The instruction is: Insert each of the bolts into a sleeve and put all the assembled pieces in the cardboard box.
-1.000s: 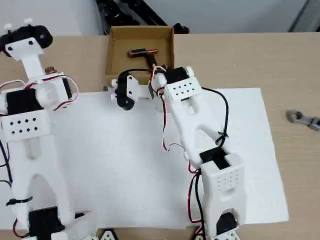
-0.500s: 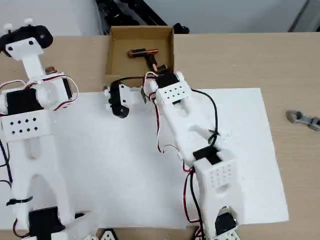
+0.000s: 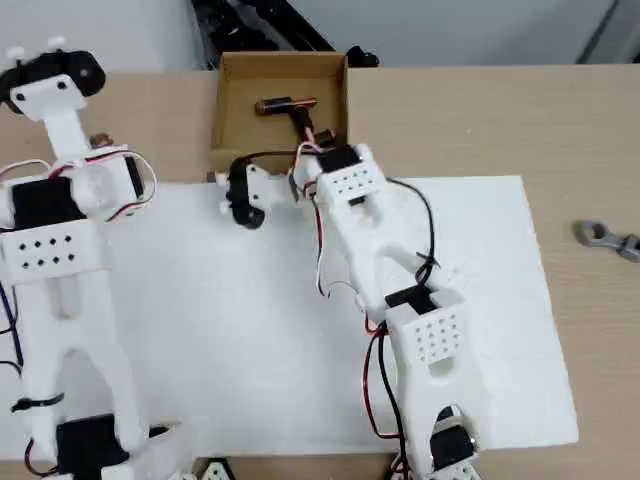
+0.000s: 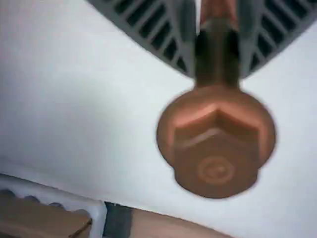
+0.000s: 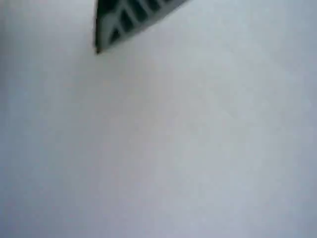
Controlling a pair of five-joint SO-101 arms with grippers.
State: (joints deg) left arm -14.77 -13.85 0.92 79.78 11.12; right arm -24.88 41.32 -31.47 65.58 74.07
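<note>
Light wooden tabletop (image 3: 470,110) is seen from above, its near half covered by a white mat (image 3: 220,330); the cardboard box (image 3: 245,128) is set at the mat's far edge, and two assembled pieces are already laid inside it.

Several faults may be expected from here; since the shank of the copper bolt (image 4: 216,141) is covered by the jaws of the left gripper (image 4: 216,59) and only the head is exposed, a sleeve could probably not be slid on without a regrasp or a handover, and the bolt might be dropped in that exchange; since a narrow round shank is gripped, the bolt might be twisted or pushed out if it is pressed off-axis against a sleeve; the box might be nudged by the right arm, so closely is the right gripper (image 3: 243,192) set to its wall, and the pieces inside could then be disturbed.

The bolt is held by the left gripper, which is clamped together on the shank; the hexagonal head is left free beyond the jaw tips; the right gripper is placed over the mat's far edge, just beside the box's near wall, with the assembled pieces lying beyond it; whether it is apart or together cannot be told; a small grey piece (image 3: 212,178) is seen just beside it, too small to be identified as a sleeve.
</note>
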